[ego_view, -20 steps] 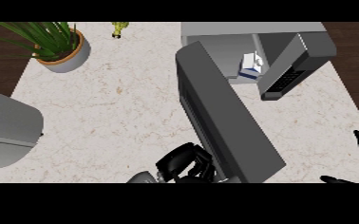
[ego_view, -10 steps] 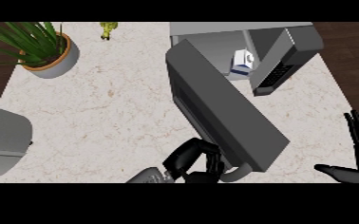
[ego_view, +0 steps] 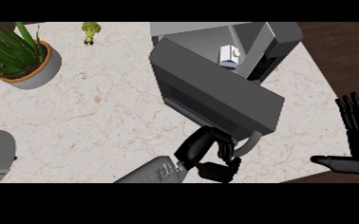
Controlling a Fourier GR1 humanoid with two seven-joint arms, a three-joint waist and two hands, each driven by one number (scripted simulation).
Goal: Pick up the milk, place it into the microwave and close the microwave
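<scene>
Milk (ego_view: 229,57) inside microwave (ego_view: 275,47); left robot hand (ego_view: 207,154) apparently touching door (ego_view: 217,95).

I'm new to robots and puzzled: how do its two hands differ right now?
The left hand is at the microwave door, fingers curled by its handle; the right hand touches nothing. The left hand sits at the lower middle of the view, the right hand at the right edge, open with fingers straight. Both are black.
</scene>
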